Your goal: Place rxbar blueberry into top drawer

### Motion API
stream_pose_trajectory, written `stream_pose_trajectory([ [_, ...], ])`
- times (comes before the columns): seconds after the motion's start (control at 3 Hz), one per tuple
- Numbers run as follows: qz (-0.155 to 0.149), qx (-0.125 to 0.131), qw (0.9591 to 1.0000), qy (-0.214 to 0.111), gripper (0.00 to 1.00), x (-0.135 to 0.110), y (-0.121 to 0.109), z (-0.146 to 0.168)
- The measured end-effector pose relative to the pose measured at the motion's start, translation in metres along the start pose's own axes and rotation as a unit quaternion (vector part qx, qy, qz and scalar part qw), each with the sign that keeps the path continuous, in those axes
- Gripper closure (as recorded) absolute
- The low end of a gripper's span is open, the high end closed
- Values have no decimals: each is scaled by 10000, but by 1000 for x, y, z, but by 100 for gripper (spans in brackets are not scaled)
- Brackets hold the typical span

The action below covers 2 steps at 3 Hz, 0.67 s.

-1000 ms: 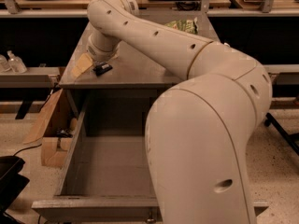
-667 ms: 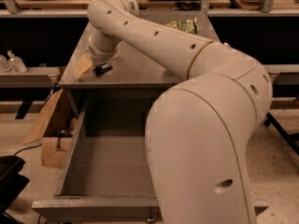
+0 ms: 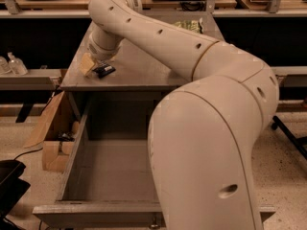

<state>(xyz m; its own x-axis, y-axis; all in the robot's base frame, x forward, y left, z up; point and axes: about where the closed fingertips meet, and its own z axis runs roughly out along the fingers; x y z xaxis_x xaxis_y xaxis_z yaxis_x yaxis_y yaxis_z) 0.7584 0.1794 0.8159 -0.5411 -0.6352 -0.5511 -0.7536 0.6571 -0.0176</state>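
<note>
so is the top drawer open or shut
Open: the top drawer is pulled out, inside showing. The gripper is over the counter behind it.

The gripper is closing: the hand (image 3: 96, 66) stays at the rxbar blueberry (image 3: 104, 70) near the counter's (image 3: 144, 73) front-left corner.

The cream arm (image 3: 158, 37) reaches forward and left, its gripper (image 3: 96, 66) apparently pointing down, upper left.

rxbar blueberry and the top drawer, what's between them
In the camera view, only bare countertop and its front edge separate the rxbar blueberry from the open top drawer below; the gripper sits right at the bar.
</note>
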Motion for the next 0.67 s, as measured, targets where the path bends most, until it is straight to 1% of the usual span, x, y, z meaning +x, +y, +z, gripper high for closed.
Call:
stream_pose_trajectory([
  [0.33,0,0,10000,0,96,-7,0,-10],
  [0.67,0,0,10000,0,100,-8,0,-12],
])
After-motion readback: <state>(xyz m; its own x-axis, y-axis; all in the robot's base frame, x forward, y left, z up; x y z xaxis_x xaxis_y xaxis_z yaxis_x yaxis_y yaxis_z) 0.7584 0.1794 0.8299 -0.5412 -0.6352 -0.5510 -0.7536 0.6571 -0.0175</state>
